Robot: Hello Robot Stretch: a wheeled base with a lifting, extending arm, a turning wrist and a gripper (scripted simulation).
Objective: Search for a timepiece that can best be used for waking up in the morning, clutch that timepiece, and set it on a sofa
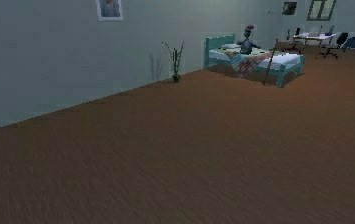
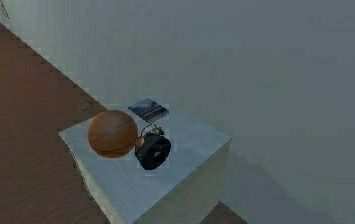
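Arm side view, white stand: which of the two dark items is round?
The small dark thing in front, beside the orange ball; the flat square slab lies behind them.

Orange ball, black round object, pale grey stand, teal bed.

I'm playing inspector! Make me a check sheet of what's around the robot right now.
Surface: pale boxy table on wood floor.
Job's things: small dark round thing on the table, maybe the alarm clock.
Clutter: orange basketball beside it; dark flat book-like thing behind.
Grippers: nothing seen.
Cables: nothing seen.
Surroundings: far off, a teal bed, potted plant, desk with chair, wall picture.
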